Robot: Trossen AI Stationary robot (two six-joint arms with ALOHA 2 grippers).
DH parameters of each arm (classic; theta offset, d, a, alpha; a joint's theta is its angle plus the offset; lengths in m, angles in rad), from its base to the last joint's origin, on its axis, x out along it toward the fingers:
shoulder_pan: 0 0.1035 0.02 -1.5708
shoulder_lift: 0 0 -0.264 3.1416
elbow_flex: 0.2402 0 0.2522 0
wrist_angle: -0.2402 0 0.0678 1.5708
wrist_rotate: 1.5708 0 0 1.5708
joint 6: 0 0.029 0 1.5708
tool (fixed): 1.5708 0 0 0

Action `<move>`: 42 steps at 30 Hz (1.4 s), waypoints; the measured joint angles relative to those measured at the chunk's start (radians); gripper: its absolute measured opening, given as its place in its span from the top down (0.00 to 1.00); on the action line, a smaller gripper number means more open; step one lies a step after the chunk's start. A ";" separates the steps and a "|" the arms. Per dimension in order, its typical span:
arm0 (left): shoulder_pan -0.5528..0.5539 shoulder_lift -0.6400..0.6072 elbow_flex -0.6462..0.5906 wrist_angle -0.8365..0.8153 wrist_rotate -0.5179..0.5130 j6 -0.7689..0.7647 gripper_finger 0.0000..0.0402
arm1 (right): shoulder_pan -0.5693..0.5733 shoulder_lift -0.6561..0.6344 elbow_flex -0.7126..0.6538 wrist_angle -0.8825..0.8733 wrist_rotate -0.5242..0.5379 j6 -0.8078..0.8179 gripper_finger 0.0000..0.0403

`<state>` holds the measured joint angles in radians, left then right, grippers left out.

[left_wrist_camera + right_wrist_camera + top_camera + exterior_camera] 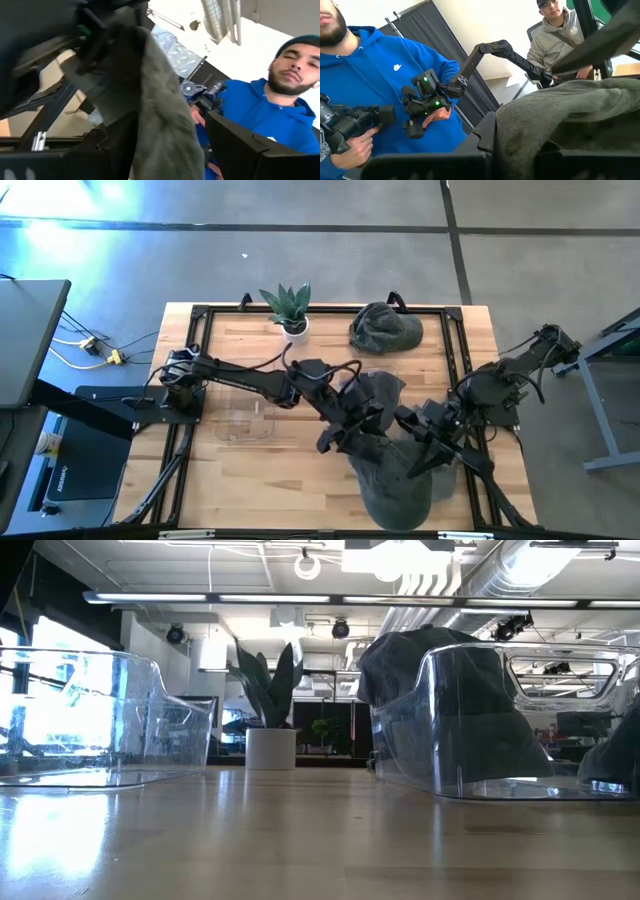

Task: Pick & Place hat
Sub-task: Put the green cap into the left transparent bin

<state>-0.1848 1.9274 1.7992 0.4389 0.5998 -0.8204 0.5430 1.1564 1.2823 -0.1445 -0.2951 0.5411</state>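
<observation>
Nearest, a grey-green hat [400,485] hung over the table's front edge, where the right gripper [425,455] stood clenched on its cloth. Just behind, the left gripper [345,430] met the same hat, fabric draped across its fingers [125,145]; whether it gripped could not be told. A clear container [245,423] lay beside them. Farther back sat a second hat [385,327] and a potted plant [290,308] on the wooden table [220,480].
</observation>
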 joint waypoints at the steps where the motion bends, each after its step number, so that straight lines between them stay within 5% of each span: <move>1: 0.001 0.000 0.000 0.000 0.000 0.000 0.44 | 0.000 0.000 0.000 -0.007 0.000 0.000 0.98; 9: -0.020 -0.002 0.000 0.029 0.037 -0.047 0.44 | 0.000 0.000 0.000 -0.039 0.018 0.027 0.98; 19: -0.051 -0.002 0.000 0.029 -0.044 -0.045 0.46 | 0.000 0.000 -0.001 -0.078 0.053 0.035 0.99; 24: -0.051 -0.002 0.000 0.030 -0.059 0.005 0.60 | 0.000 0.000 -0.001 -0.078 0.058 0.038 0.96; 32: -0.050 -0.002 0.000 0.030 -0.008 0.063 0.97 | 0.000 0.000 -0.001 -0.045 0.058 0.025 0.96; 42: -0.044 -0.064 0.001 0.000 0.122 0.118 0.99 | 0.001 -0.054 -0.001 -0.068 -0.002 -0.011 0.66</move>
<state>-0.2289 1.8632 1.8000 0.4387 0.7221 -0.7021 0.5438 1.1027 1.2816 -0.2123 -0.2970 0.5305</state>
